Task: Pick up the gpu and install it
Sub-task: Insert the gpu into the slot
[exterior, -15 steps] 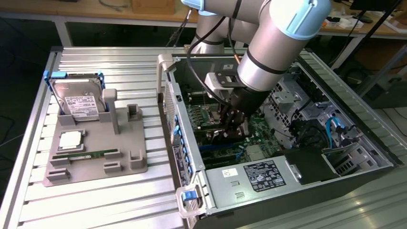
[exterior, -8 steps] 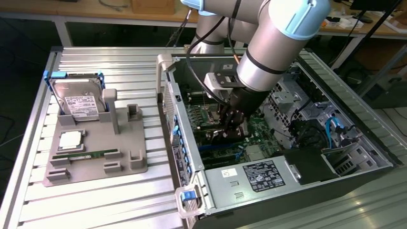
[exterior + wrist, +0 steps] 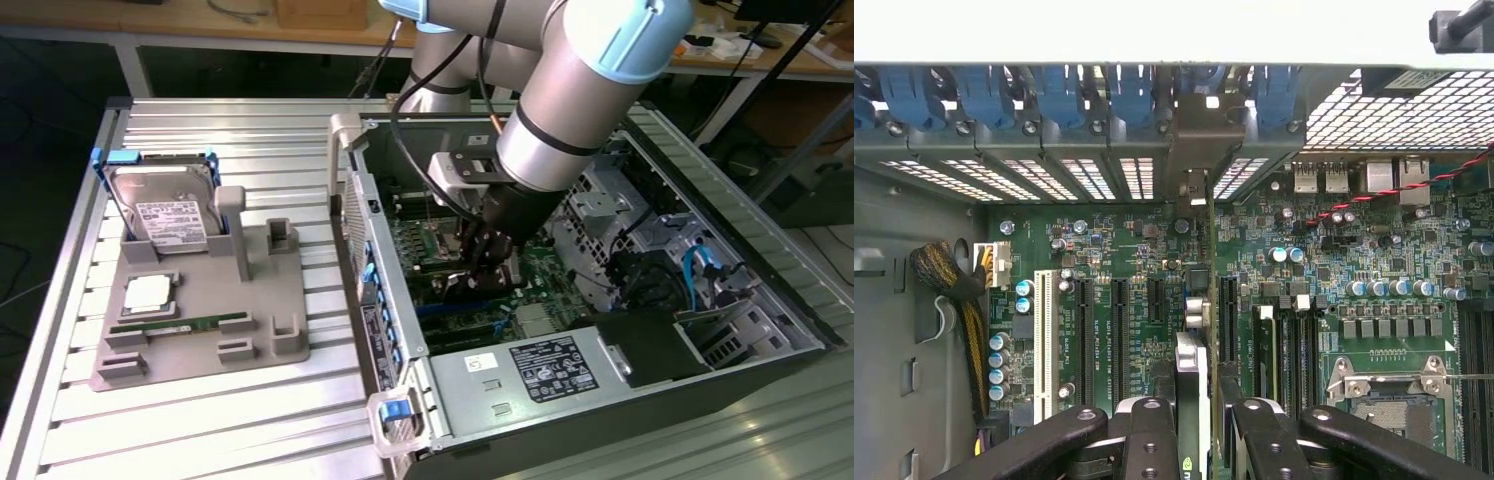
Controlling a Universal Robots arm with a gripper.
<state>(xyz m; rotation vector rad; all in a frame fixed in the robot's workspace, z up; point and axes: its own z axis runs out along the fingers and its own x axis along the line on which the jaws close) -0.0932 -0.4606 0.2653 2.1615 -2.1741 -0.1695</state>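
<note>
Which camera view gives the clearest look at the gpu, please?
The wrist view: the gpu appears edge-on, held in the gripper over the motherboard slots. In the exterior view it is just a dark shape under the gripper inside the computer case, mostly blocked by the arm.

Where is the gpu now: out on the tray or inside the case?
Inside the case: the gpu stands on edge in the pincer over the motherboard. Fully seated: cannot tell.
</note>
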